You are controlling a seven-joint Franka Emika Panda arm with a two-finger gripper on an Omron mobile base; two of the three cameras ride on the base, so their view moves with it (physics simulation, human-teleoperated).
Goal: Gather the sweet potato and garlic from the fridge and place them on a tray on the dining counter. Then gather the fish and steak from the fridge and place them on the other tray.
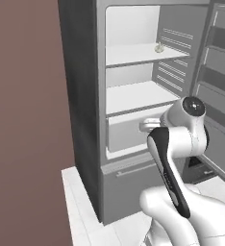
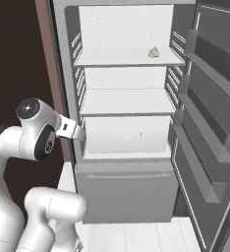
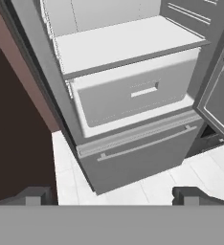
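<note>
Gaping wide and carrying nothing, the pincer point(image 3: 111, 195) is hanging before the open fridge point(image 2: 127, 187) near its drawer point(image 3: 133, 95), seemingly going for that drawer, while the garlic point(image 2: 153, 52) is sitting on the top shelf point(image 2: 129, 59).

The fridge point(image 2: 127, 98) stands open before me, its door point(image 2: 210, 123) swung to its right. The garlic point(image 2: 153, 52) sits on the fridge's upper shelf point(image 2: 127, 58), toward the right end. Below it come a second shelf point(image 2: 122, 104), a drawer point(image 3: 138, 93), then the bottom drawer point(image 3: 138, 153).
</note>
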